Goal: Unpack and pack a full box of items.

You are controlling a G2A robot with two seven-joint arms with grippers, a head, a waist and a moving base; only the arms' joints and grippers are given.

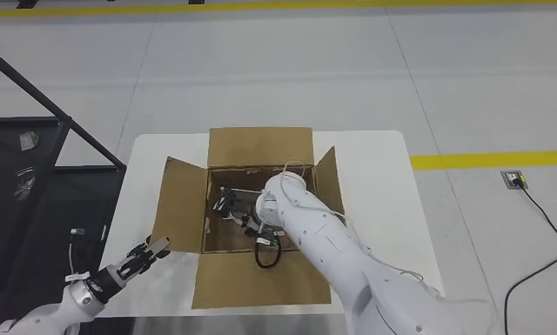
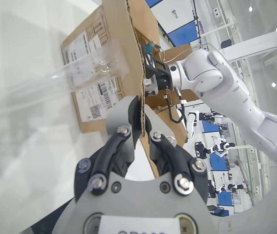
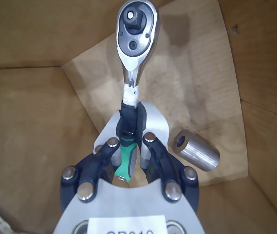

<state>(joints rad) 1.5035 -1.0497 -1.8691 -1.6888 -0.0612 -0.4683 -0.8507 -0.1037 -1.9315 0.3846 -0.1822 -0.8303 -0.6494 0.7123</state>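
Clamped with the right gripper (image 3: 130, 122) on the green-and-black handle of a chrome ratchet wrench (image 3: 136, 37), low inside the open brown cardboard box (image 3: 31, 122). Pinched shut with the left gripper (image 2: 141, 115) on the edge of the side flap (image 2: 126, 37), holding it outward. Probably unpacking; possibly packing, cannot tell which. Next, if unpacking: lift straight up, clear of walls and flaps. Lying on the box floor just beside the wrench: a short steel socket (image 3: 197, 152). Underneath all, a white table (image 1: 383, 161).
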